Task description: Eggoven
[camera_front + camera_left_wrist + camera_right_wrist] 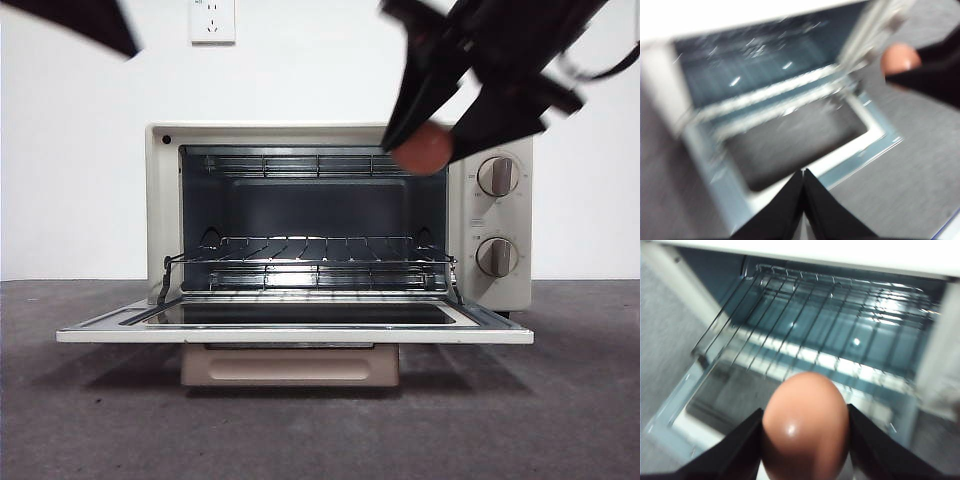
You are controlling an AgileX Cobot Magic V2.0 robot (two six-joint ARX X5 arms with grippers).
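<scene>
The cream toaster oven stands in the middle of the table with its door folded down flat and its wire rack bare. My right gripper hangs in front of the oven's upper right corner, shut on the reddish-brown egg. The right wrist view shows that egg squeezed between both jaws, above the open door and the rack. My left gripper is shut on nothing, high over the oven's left side; its view catches the egg too.
A wall socket sits on the white wall behind the oven. Two knobs line the oven's right panel. Grey tabletop spreads around the oven on both sides and in front.
</scene>
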